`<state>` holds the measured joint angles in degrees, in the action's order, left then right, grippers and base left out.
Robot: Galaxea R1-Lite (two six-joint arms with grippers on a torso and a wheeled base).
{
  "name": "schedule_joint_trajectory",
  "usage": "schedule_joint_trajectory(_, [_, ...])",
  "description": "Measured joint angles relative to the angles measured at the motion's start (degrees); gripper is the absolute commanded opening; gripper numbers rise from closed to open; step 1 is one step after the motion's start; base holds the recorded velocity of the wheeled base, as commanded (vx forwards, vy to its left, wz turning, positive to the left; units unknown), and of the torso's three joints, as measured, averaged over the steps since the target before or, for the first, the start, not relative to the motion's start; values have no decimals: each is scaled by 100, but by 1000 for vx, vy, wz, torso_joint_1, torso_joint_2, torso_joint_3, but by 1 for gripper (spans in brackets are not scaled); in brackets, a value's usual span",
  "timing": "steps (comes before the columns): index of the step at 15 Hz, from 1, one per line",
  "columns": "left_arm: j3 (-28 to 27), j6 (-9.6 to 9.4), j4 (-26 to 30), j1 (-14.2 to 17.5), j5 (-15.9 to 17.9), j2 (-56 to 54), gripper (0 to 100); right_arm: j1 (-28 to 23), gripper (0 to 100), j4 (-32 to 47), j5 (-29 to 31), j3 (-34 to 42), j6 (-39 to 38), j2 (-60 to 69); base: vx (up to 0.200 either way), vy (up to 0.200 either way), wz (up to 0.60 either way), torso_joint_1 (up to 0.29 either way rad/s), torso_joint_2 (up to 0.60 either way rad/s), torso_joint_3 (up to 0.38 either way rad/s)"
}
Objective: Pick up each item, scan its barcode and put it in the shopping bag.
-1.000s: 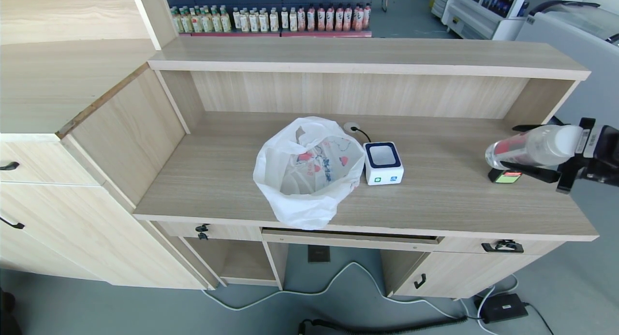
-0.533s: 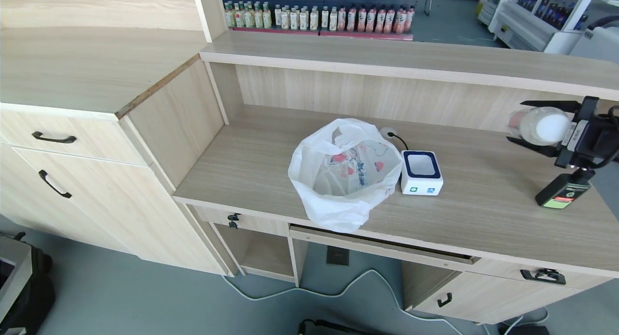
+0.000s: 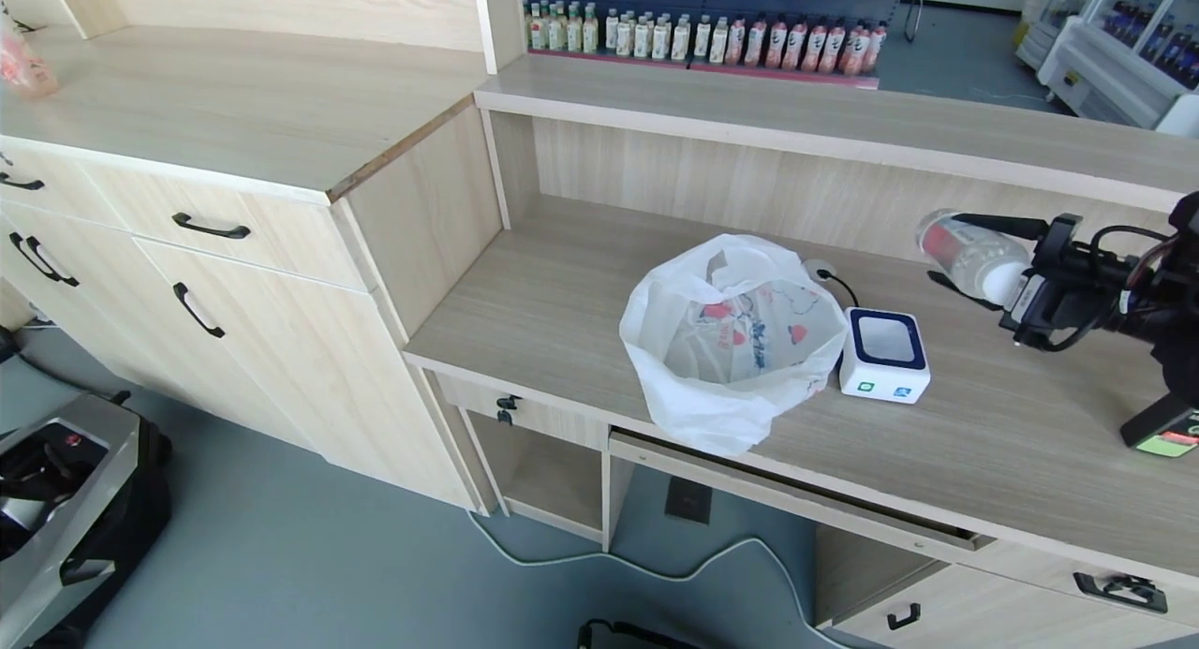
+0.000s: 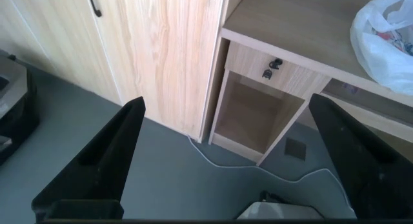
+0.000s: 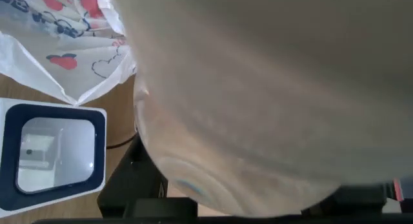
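- Status: right end effector is clamped across a clear plastic bottle with a red label. The bottle is held nearly level above the table, to the right of the barcode scanner and toward the far side.
- Left end effector is spread wide and carries nothing. It hangs high over the floor, near the left cabinet front.
- Shopping bag stands open on the table, its right side touching the scanner.
- Step, as judged: scan not yet done, since the bottle is not over the scanner window.
- Hazard 1: failed read. Cause: the barcode's position on the bottle cannot be determined, and it may face away from the window.
- Hazard 2: slip or rotation in the grasp. Cause: smooth round body held by two narrow fingers.
- Hazard 3: bag collapse or a missed drop. Cause: the limp rim snagging on the bottle.
- Hazard 4: collision with the dark handheld device at the table's right end. Cause: the arm sweeping low.
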<state>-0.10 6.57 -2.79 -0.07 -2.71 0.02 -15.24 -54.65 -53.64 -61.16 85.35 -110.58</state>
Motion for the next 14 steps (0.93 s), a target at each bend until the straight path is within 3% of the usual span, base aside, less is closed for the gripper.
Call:
schedule_joint_trajectory(4, [0,-1,1,7,0,0,100,0,0,-521,-50,2,10,-485,0,0,0,0,0,0])
schedule_joint_trajectory(14, [0,0,0,7,0,0,100,146,0,-553,-46,269,249,-1023,0,0,0,0,0,0])
